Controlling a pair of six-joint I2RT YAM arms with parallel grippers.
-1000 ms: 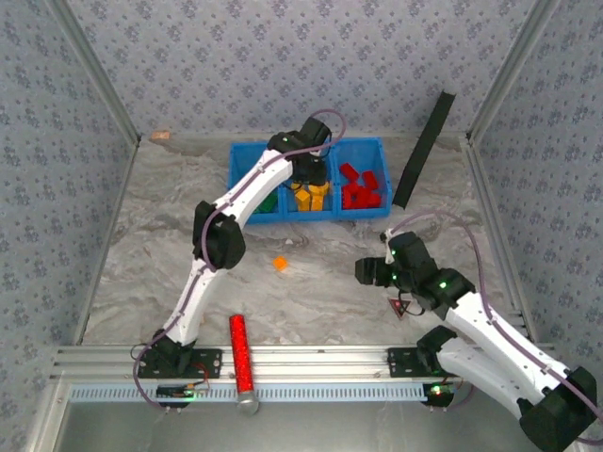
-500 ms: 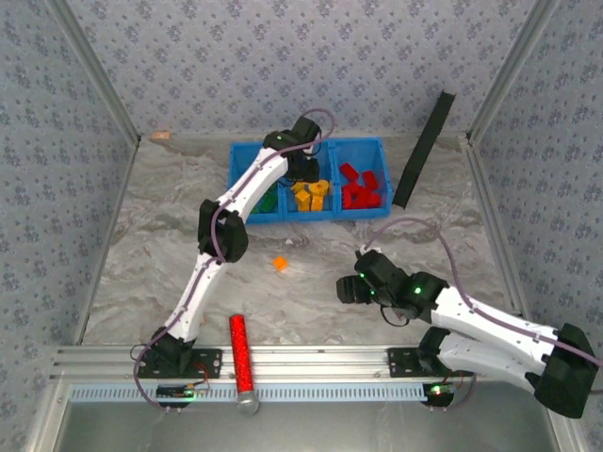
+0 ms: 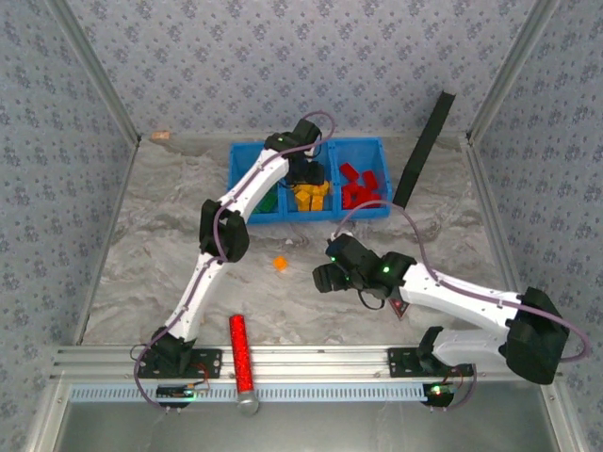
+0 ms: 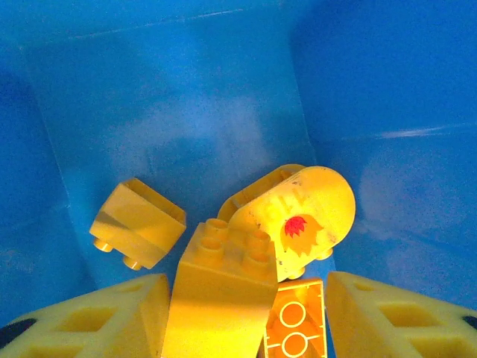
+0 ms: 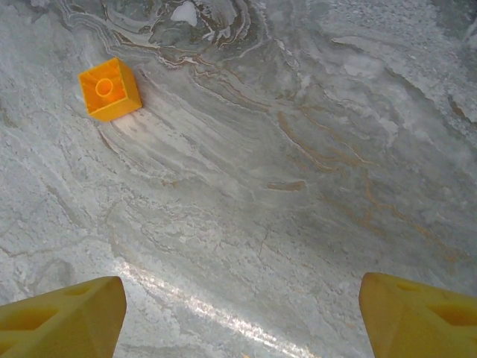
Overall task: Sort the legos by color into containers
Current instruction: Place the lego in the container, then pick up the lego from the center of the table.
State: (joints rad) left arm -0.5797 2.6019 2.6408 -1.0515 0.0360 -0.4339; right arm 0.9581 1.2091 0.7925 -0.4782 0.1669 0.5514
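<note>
Left claw point(image 3: 306, 181) spread wide, empty, over yellow legos point(image 4: 223, 276) in the middle container point(image 4: 171, 112) — reds point(image 3: 361, 188) alongside.

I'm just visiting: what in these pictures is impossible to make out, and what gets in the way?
- Top view: the left arm covers most of the left compartment of the blue bin; a bit of green peeks out.
- Left wrist view: the bottom edge cuts off the left hand, so only its fingertips show.
- Top view: a small red piece by the right arm is partly covered and too small to name.
</note>
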